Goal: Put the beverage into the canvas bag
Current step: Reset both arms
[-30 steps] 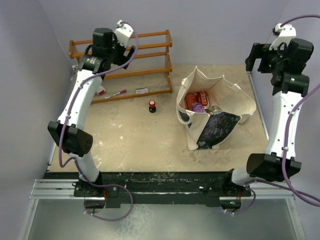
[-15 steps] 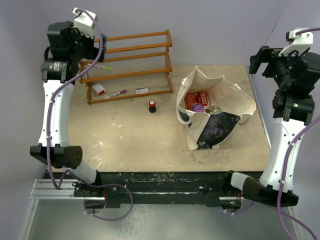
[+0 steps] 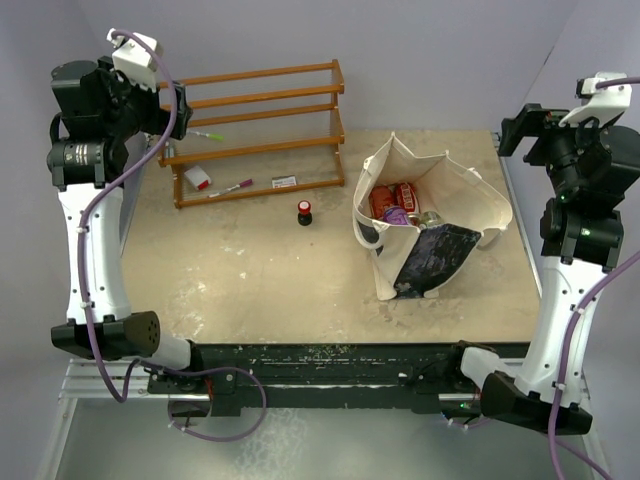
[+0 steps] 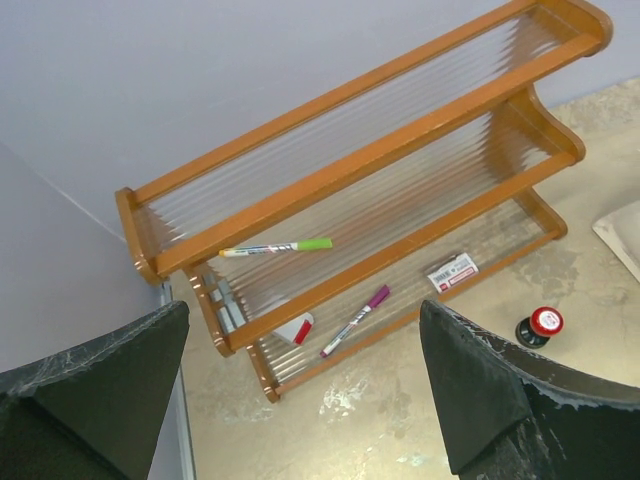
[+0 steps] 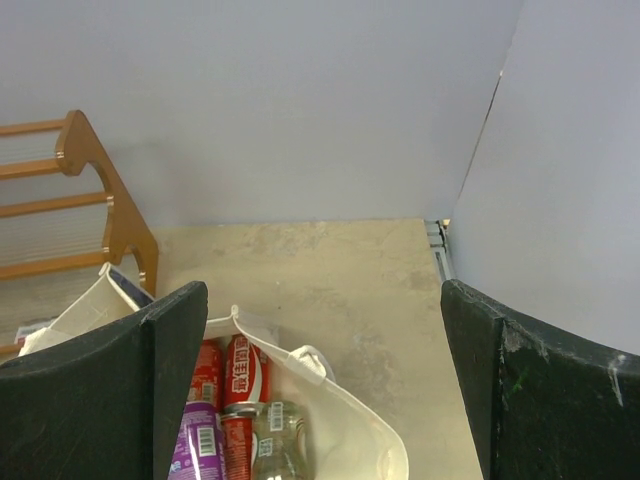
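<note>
Wooden rack [image 4: 370,160] holds a green marker [image 4: 275,247] and purple marker [image 4: 354,320].

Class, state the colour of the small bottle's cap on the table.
Red cap, clearest from left wrist view.

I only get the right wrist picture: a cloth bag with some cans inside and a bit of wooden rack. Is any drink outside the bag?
Observer: Possibly. The top view shows a small dark bottle with a red cap standing upright on the table, between the wooden rack and the canvas bag.
Operator: Is the other arm holding it?
Observer: No. The left gripper is open with nothing between its fingers, raised near the rack's left end, well apart from the bottle.
</note>
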Controlling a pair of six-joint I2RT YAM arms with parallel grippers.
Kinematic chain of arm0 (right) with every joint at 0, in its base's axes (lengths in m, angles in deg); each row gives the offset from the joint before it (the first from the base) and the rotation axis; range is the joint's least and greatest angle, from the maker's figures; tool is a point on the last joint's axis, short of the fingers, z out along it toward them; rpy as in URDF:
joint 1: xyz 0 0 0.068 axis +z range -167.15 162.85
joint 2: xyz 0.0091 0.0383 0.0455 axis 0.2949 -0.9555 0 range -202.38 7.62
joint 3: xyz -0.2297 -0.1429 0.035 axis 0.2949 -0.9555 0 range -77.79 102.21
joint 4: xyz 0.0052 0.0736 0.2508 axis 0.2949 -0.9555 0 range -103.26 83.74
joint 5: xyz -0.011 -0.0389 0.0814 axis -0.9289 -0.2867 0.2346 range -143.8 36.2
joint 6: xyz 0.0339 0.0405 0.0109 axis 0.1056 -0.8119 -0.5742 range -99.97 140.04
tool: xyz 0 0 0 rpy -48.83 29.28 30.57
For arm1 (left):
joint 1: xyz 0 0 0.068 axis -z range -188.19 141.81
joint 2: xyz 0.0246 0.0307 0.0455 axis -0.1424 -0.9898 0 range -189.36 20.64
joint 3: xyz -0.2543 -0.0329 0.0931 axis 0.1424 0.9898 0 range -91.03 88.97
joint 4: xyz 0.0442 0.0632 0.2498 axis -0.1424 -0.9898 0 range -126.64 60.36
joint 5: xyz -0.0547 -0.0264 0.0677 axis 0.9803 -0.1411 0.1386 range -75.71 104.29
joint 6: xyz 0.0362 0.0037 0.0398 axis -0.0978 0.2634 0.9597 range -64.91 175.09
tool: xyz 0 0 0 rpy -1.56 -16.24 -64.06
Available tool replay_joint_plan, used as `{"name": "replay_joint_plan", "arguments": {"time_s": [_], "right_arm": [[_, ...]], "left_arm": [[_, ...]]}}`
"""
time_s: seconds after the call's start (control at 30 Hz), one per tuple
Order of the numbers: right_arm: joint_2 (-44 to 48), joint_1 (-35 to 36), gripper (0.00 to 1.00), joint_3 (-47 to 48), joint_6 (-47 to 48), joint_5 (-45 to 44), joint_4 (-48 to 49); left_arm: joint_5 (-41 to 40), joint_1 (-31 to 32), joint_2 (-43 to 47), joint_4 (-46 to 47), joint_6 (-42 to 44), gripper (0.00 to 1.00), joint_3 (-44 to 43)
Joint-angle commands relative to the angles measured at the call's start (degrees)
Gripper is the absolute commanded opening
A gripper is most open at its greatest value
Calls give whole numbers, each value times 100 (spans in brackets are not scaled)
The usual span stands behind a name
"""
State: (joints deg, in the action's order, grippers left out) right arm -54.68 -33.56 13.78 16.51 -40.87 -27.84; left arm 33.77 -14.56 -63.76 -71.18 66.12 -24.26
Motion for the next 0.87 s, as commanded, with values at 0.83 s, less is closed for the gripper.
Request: {"name": "replay_joint_plan", "arguments": {"time_s": [0.83], "right_arm": [[186,12,100,-350,-104,-124,383]], "left_arm": [[-17,330,-32,362,-14,99,286]]}}
